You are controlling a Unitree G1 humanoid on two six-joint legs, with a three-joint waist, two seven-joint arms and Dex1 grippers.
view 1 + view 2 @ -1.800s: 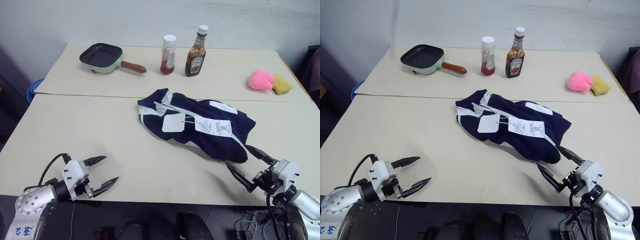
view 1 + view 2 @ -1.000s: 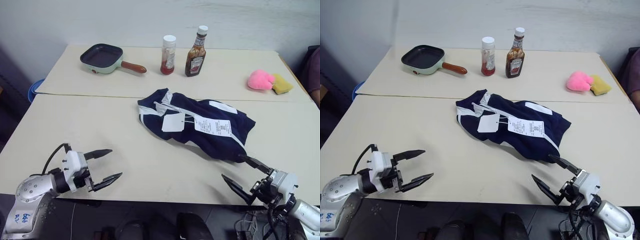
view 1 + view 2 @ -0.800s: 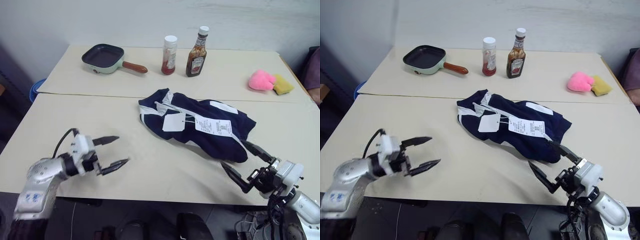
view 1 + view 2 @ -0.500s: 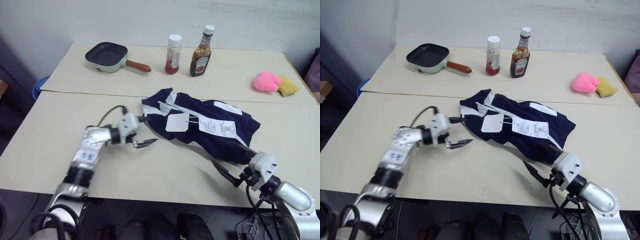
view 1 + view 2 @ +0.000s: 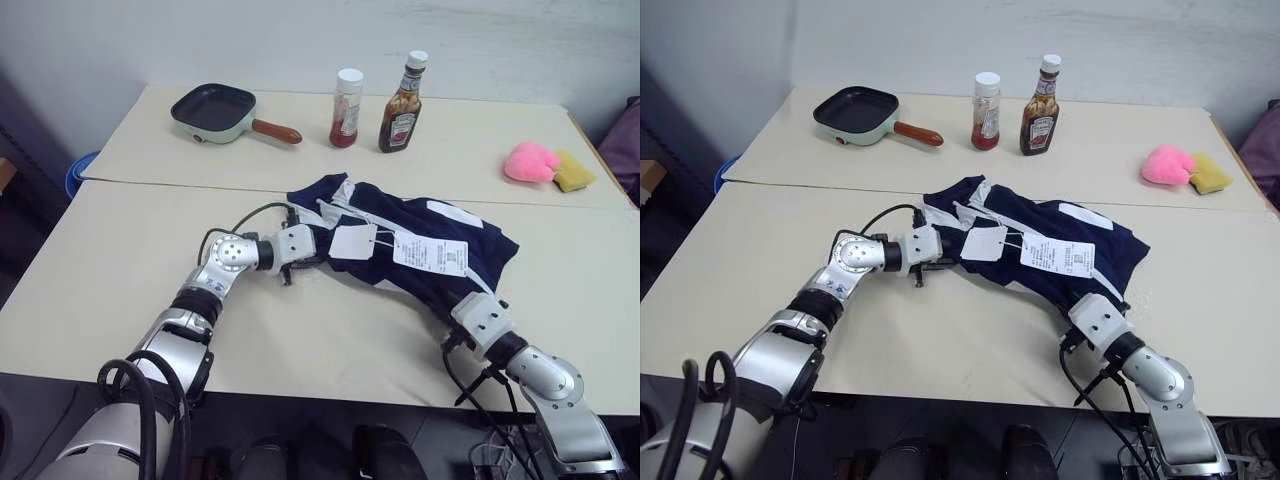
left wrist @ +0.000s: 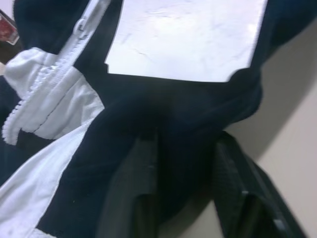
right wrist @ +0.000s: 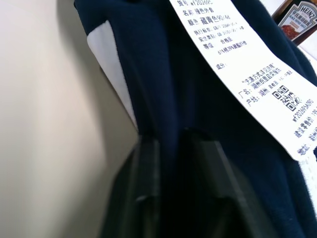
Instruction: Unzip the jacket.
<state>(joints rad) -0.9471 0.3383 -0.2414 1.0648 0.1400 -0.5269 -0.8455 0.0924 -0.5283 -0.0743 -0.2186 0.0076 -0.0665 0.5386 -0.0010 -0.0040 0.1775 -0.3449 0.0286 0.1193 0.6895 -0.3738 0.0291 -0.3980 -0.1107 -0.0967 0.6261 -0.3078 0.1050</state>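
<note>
A: Navy-blue fabric, item one: the jacket (image 5: 410, 250) is lying crumpled on the near table (image 5: 120, 270), right of its middle, running from near the seam between the two tables toward the near edge.

B: What is showing on it?

A: A white zipper (image 6: 59, 64) is running beside white trim, a square paper tag (image 5: 352, 241) and a long printed tag (image 5: 431, 256) are resting on top, and a white patch (image 5: 447, 211) is sitting toward the far side.

B: And the left gripper (image 6: 185, 163)?

A: It is lying at the jacket's left end, its jaws pinching a fold of the navy cloth just left of the square tag.

B: The right gripper (image 7: 168, 163)?

A: It is sitting at the jacket's near right corner, close to the table's near edge, jaws pressed together with dark fabric between them.

B: Other stock?

A: On the far table (image 5: 480, 150) a mint-green pan (image 5: 213, 112) with a brown handle is sitting by the left end; a spice shaker (image 5: 347, 94) and a brown sauce bottle (image 5: 402, 90) are standing side by side near the far edge; a pink plush (image 5: 530, 162) is touching a yellow sponge (image 5: 573, 171) at the right end.
</note>
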